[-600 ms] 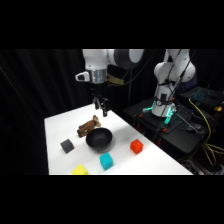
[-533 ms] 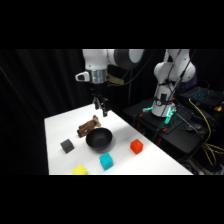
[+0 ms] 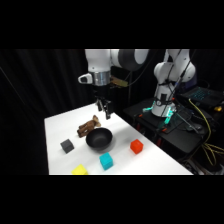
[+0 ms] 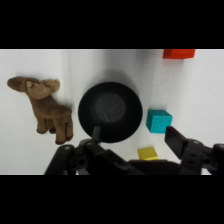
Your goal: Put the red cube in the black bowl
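From the side, the small dark grey cube (image 3: 67, 146) sits on the white table (image 3: 60, 122), off to the left of the tool (image 3: 104, 108) and nearer the front edge. Next comes the brown, lumpy plush animal (image 3: 88, 125), lying just below and slightly left of the tool and just beside the rim of the round, glossy black bowl (image 3: 99, 139). The tool hangs above the table with nothing in it, its two fingers apart, over the far side of the bowl. The bowl is empty. In front of it lie a yellow block (image 3: 79, 170) and a teal cube (image 3: 106, 161). Farthest right, the small bright red-orange cube (image 3: 136, 146) rests on the table, well apart from the tool and just beside the bowl's right.
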